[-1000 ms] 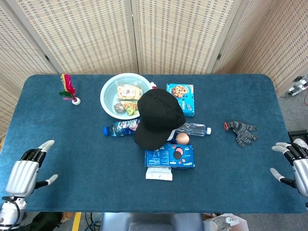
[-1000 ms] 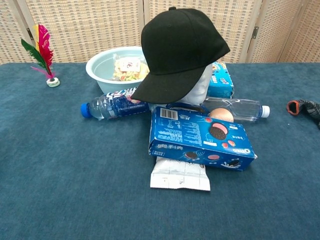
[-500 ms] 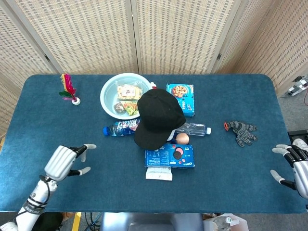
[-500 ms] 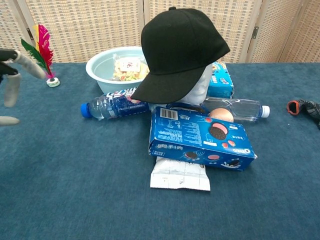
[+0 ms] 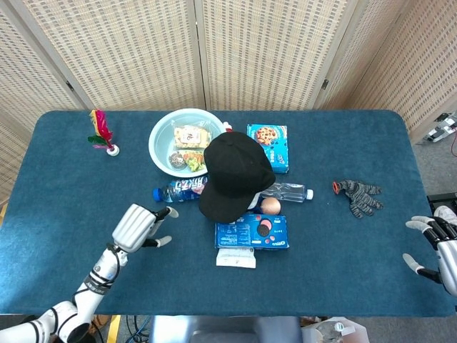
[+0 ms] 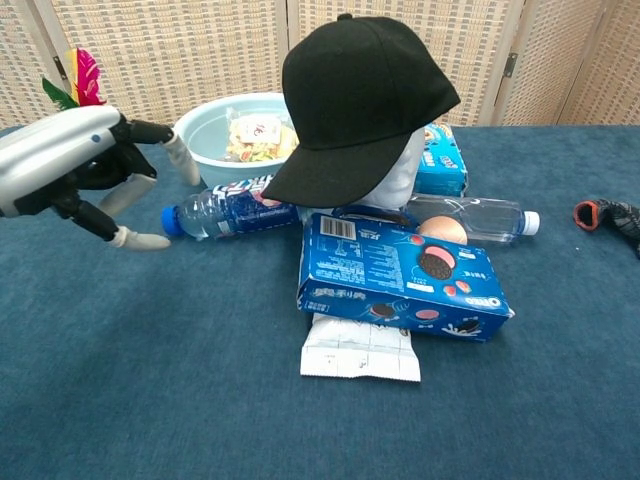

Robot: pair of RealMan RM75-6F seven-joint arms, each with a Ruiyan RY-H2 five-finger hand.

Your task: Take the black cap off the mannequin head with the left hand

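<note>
Left hand (image 5: 141, 224) hangs over the desk (image 5: 64, 186), fingers (image 6: 140, 240) partly open and holding nothing, just short of the bottle (image 6: 225, 209). The cap (image 5: 235, 174) sits on the mannequin head (image 6: 397, 178) mid-desk, its brim over the bottle. The risk: the fingers clip that bottle, or a low pull tips the head onto the cookie box (image 6: 400, 273). Right hand (image 5: 437, 244) looks open at the edge, though partly cut off.

**Staged test area, screened off**

Table (image 5: 64, 153) under blue cloth, enclosed by woven folding screens (image 5: 268, 50); bare floor and loose cables (image 5: 444, 128) at right edge; odd mix of props, snack boxes (image 6: 400, 275), bottles (image 6: 225, 208), a feathered shuttlecock (image 5: 102, 132); reads as lab, not home.
</note>
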